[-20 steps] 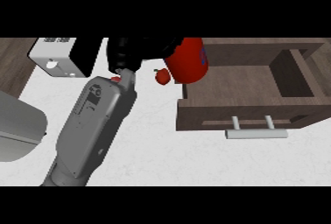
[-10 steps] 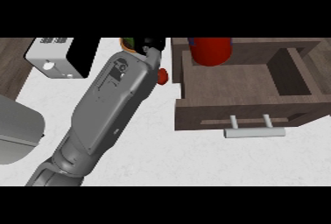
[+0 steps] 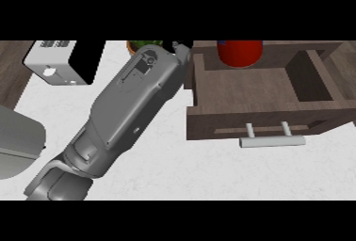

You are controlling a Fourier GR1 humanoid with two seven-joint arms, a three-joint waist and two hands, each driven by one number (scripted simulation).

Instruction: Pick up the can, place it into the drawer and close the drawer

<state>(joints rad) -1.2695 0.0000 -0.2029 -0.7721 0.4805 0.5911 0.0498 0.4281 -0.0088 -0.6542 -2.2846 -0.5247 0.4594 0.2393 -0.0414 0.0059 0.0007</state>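
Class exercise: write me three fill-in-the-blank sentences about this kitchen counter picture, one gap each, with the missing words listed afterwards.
1. The can above the back of the drawer is coloured ____.
2. The drawer stands ____, its inside showing.
3. The pale handle sits on the drawer's ____ panel.
4. The white appliance lies at the view's upper ____.

Missing words: red; open; front; left

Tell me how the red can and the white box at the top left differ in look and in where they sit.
The can is red and rounded; the white box is pale with flat faces and square corners. The can shows at the far end of the open drawer, its top cut by the view's edge; the white box sits out on the counter, left of the grey forearm. Both lie at the view's far edge.
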